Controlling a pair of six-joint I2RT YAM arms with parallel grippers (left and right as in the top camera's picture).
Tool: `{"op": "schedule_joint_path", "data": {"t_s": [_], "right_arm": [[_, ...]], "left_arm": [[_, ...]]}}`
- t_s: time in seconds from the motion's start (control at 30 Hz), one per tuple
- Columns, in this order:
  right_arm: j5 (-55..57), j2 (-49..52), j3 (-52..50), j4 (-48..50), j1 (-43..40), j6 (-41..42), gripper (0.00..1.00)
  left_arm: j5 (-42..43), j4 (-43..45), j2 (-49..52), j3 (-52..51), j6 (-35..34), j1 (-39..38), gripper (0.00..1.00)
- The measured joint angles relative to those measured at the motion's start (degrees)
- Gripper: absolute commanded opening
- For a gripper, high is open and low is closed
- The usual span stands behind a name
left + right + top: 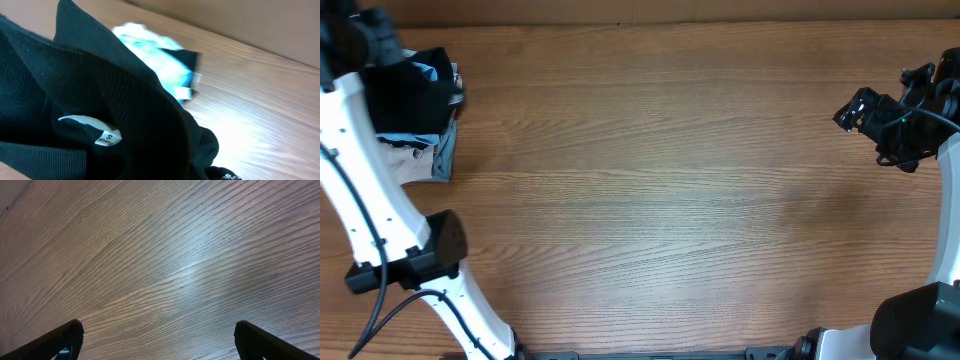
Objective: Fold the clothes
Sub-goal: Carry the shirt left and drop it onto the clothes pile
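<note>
The black T-shirt hangs from my left gripper above a pile of clothes at the table's far left. In the left wrist view it fills most of the frame, bunched in raised folds, with a white size label showing. My left gripper is above this pile; the black cloth covers its fingers and rises to them, so it looks shut on the shirt. My right gripper is open and empty above bare wood at the far right, its two fingertips wide apart.
A light blue shirt lies under the black one, also seen in the overhead view. Beige and grey garments sit at the bottom of the pile. The wooden table spreads between the arms.
</note>
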Motion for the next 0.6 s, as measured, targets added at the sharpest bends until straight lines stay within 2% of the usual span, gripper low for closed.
{"op": "schedule_joint_path", "data": {"t_s": [0.23, 0.6], "right_arm": [[0.0, 0.0, 0.0, 0.0, 0.0, 0.0, 1.0], [0.0, 0.0, 0.0, 0.1, 0.0, 0.0, 1.0]], "left_arm": [[-6.1, 1.0, 2.8, -0.3, 0.5, 3.4, 0.04], [-13.3, 6.6, 14.8, -1.3, 1.8, 4.3, 0.04]]}}
